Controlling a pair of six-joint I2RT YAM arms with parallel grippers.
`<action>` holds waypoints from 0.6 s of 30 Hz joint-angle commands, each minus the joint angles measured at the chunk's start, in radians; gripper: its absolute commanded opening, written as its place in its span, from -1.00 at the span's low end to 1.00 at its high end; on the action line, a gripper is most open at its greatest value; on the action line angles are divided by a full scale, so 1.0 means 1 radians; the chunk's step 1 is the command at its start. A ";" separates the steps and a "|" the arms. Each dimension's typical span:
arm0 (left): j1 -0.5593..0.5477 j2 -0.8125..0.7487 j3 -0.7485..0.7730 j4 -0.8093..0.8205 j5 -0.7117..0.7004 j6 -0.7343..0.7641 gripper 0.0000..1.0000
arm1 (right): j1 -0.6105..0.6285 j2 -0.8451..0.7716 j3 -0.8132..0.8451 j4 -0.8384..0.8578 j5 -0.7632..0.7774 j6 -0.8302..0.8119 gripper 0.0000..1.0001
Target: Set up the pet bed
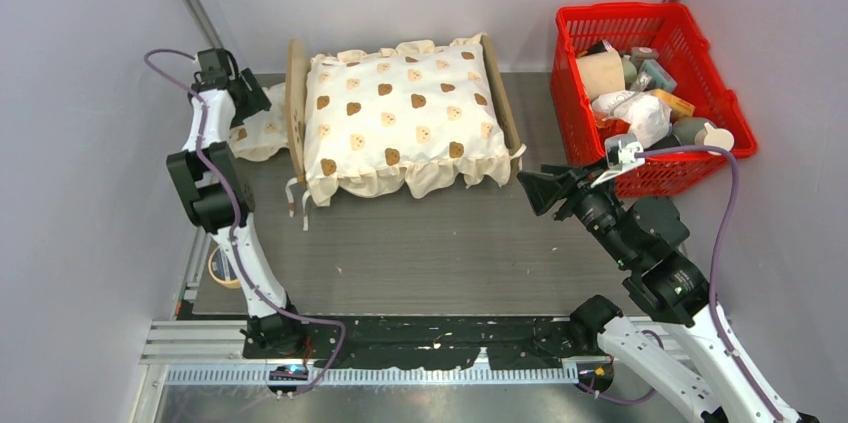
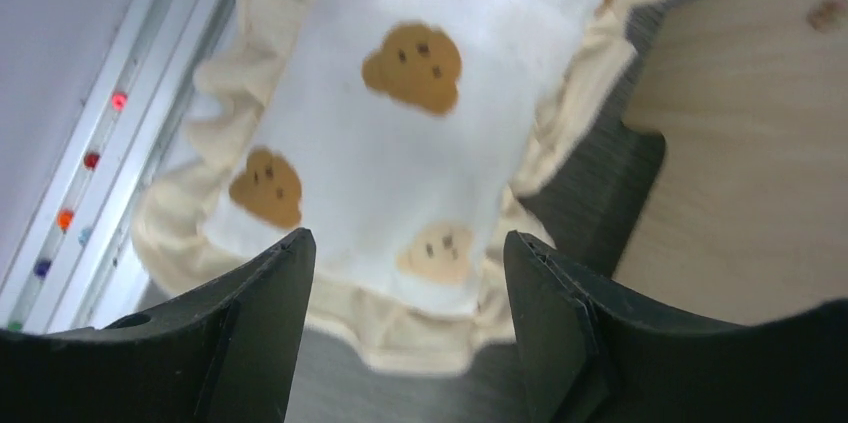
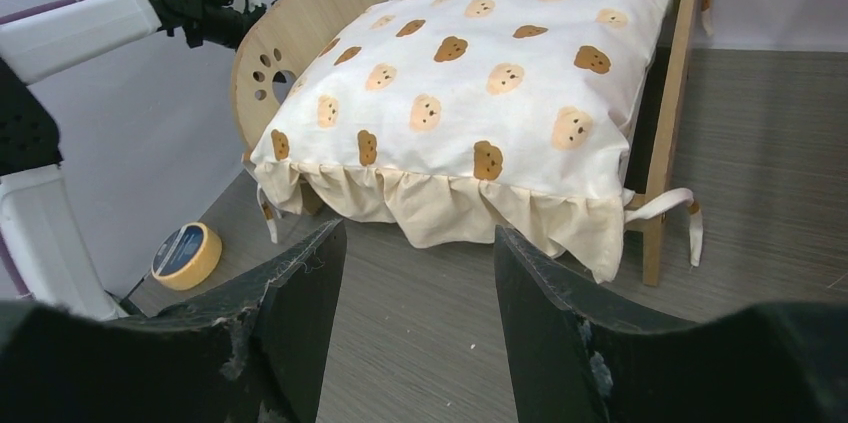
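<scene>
The pet bed (image 1: 296, 103) stands at the back middle of the table, its arched wooden headboard on the left. The cream bear-print ruffled cushion (image 1: 400, 118) lies on it and hides the base. In the right wrist view the headboard (image 3: 300, 33) shows its paw-print cutout beside the cushion (image 3: 470, 73). The small bear-print pillow (image 1: 258, 135) lies on the table left of the headboard. My left gripper (image 1: 250, 98) hovers open just above the pillow (image 2: 400, 133), next to the headboard (image 2: 740, 143). My right gripper (image 1: 535, 191) is open and empty, right of the bed and facing it.
A red basket (image 1: 650, 18) full of assorted items stands at the back right. A roll of tape (image 1: 222, 268) lies by the left arm, and also shows in the right wrist view (image 3: 186, 254). White ties hang from the bed's corners.
</scene>
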 commanded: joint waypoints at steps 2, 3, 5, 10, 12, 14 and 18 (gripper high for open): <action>0.007 0.269 0.388 -0.300 -0.056 0.053 0.46 | -0.002 0.012 0.019 0.037 0.002 -0.010 0.23; 0.008 0.327 0.465 -0.365 -0.040 0.048 0.42 | -0.002 0.014 0.020 0.041 0.001 -0.013 0.23; 0.011 0.419 0.617 -0.509 -0.022 0.018 0.05 | -0.002 0.022 0.025 0.045 0.004 -0.020 0.23; 0.010 0.231 0.438 -0.395 -0.006 0.007 -1.00 | -0.002 0.041 0.056 0.036 0.003 -0.027 0.23; 0.009 0.052 0.259 -0.271 -0.042 -0.015 -1.00 | -0.002 0.035 0.055 0.038 0.008 -0.028 0.22; 0.004 -0.127 0.119 -0.170 -0.101 -0.043 -1.00 | -0.002 0.027 0.049 0.039 0.012 -0.029 0.22; -0.029 -0.413 -0.002 -0.108 -0.135 -0.084 -1.00 | -0.002 0.007 0.045 0.017 0.026 -0.037 0.22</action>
